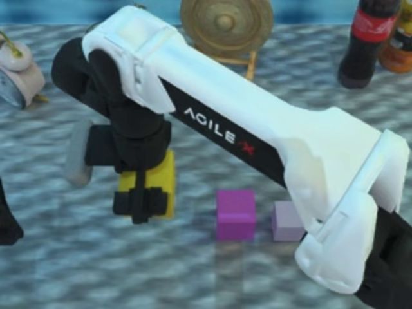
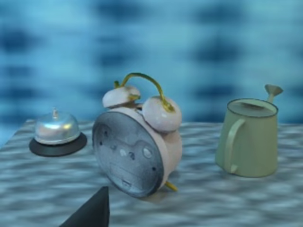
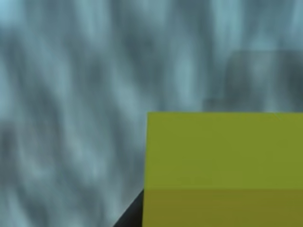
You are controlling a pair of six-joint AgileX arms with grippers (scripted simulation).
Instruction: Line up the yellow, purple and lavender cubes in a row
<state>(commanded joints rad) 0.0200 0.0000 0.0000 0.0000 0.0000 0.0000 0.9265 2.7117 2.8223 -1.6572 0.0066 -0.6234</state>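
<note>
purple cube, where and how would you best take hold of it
Probably from straight above, fingers on two opposite flat side faces of the purple cube. It sits flat with its top clear. The lavender cube lies close at its right, so the near and far faces look easier to reach.

The yellow cube (image 1: 165,180) sat left of the purple cube (image 1: 235,214); the small lavender cube (image 1: 286,221) sat just right of the purple.

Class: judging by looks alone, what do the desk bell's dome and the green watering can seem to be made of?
Desk bell: the dome looks like polished metal, silvery with bright highlights, on a matte black base. Watering can: probably painted or enamelled metal, an even pale green with a soft sheen; plastic can't be ruled out.
</note>
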